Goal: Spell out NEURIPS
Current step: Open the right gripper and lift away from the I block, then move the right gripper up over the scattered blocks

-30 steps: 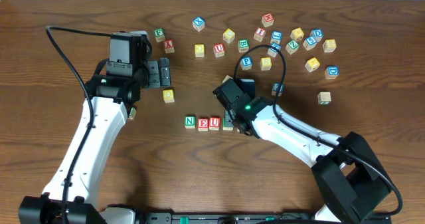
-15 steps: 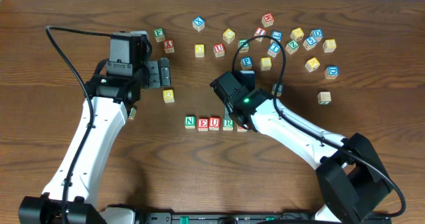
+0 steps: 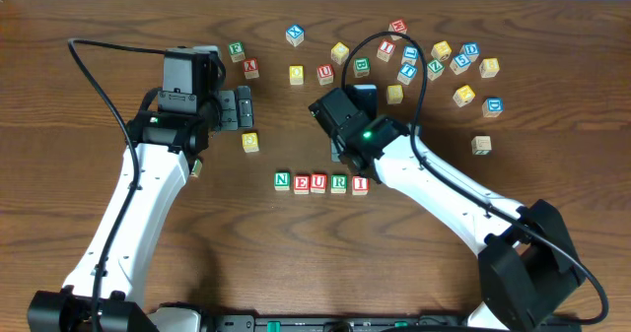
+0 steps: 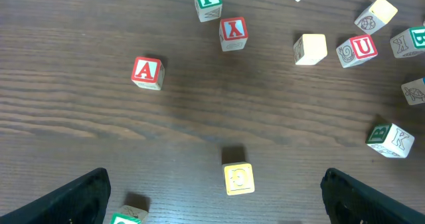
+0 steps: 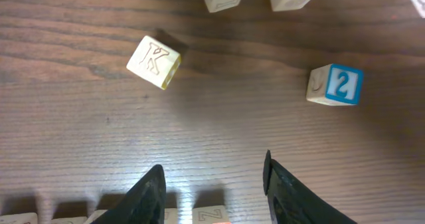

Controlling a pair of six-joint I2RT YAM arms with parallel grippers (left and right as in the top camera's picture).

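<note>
A row of letter blocks reads N (image 3: 282, 181), E (image 3: 301, 183), U (image 3: 318, 183), R (image 3: 338, 183), I (image 3: 360, 184) near the table's middle. My right gripper (image 3: 352, 162) is open and empty just behind the row's right end. In the right wrist view its fingers (image 5: 212, 181) are spread, and the tops of the row's blocks (image 5: 212, 215) show at the bottom edge. My left gripper (image 3: 242, 108) is open and empty, held high at the left. A yellow block (image 4: 238, 179) lies on the table below its fingers (image 4: 212, 184).
Several loose letter blocks (image 3: 434, 61) lie scattered at the back right. A cream K block (image 5: 154, 61) and a blue 2 block (image 5: 335, 84) lie beyond my right gripper. A red A (image 4: 146, 71), a green F (image 4: 208, 1) and a red X (image 4: 233, 32) lie at the left.
My right gripper has drawn back from the row toward the far side. The R and I blocks now stand uncovered at the row's right end. The left arm has not moved.
</note>
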